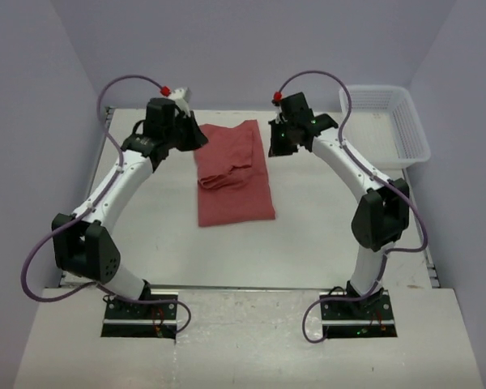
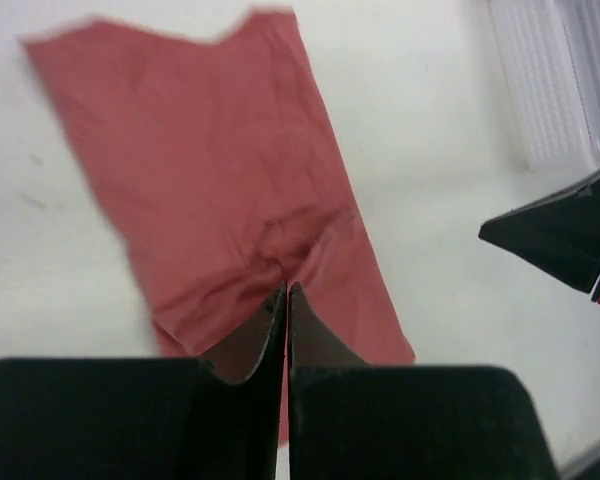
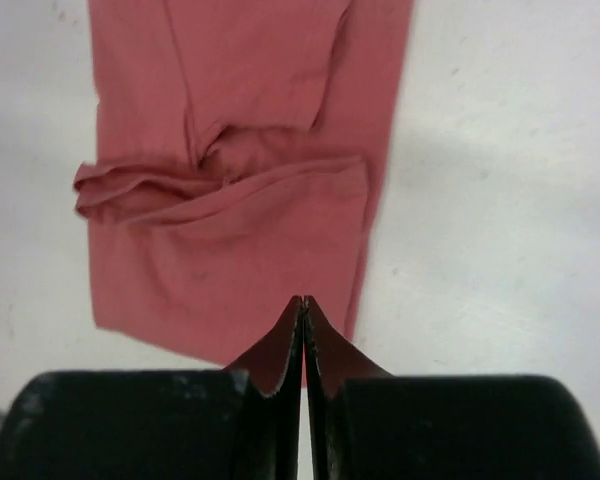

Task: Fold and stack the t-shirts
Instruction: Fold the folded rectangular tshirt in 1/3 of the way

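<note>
Surface: white table (image 1: 308, 243), lit evenly.
T-shirt (image 1: 236, 190): brick-red, folded into a long strip, laid mid-table between the arms.
Left gripper (image 1: 196, 138): clenched at the strip's far left corner.
Right gripper (image 1: 277, 144): clenched beside the far right edge.
Basket (image 1: 405, 134): placed far right.

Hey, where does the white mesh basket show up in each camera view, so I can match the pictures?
Top external: the basket sits at the upper right, beyond the right arm.
Left wrist: the basket shows in the top right corner, cut off by the edge.
Right wrist: not in the picture.
Shared landmark: the red t-shirt, visible in all three.
</note>
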